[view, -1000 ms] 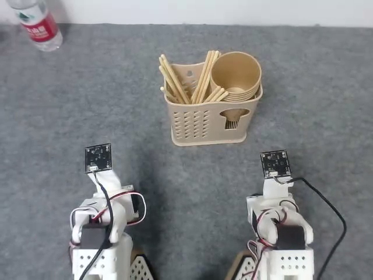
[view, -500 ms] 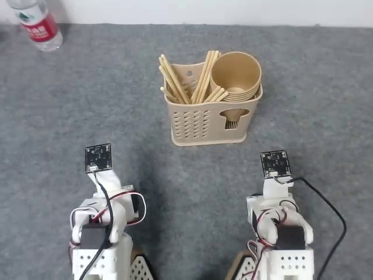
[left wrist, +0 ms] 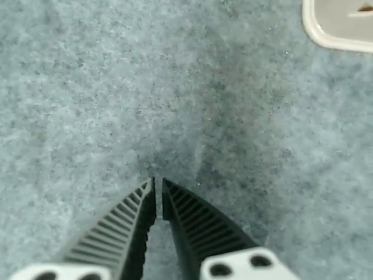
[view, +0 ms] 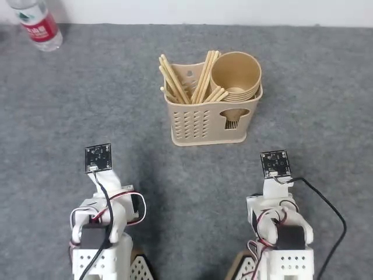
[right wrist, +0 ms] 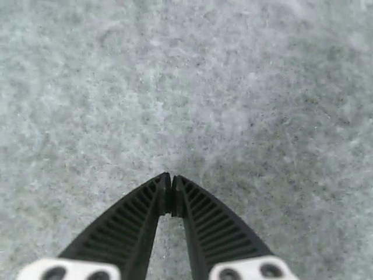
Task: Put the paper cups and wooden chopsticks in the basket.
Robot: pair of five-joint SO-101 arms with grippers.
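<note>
A beige perforated basket stands on the grey carpet in the middle of the high view. Stacked paper cups fill its right compartment and several wooden chopsticks lean in its left one. Both arms are folded back at the near edge, well short of the basket. My left gripper is shut, empty, over bare carpet, with a corner of the basket far off. My right gripper is also shut and empty above the carpet.
A clear water bottle with a red label stands at the far left corner by the white wall. Grey carpet spreads open around the basket. A black cable trails beside the right arm.
</note>
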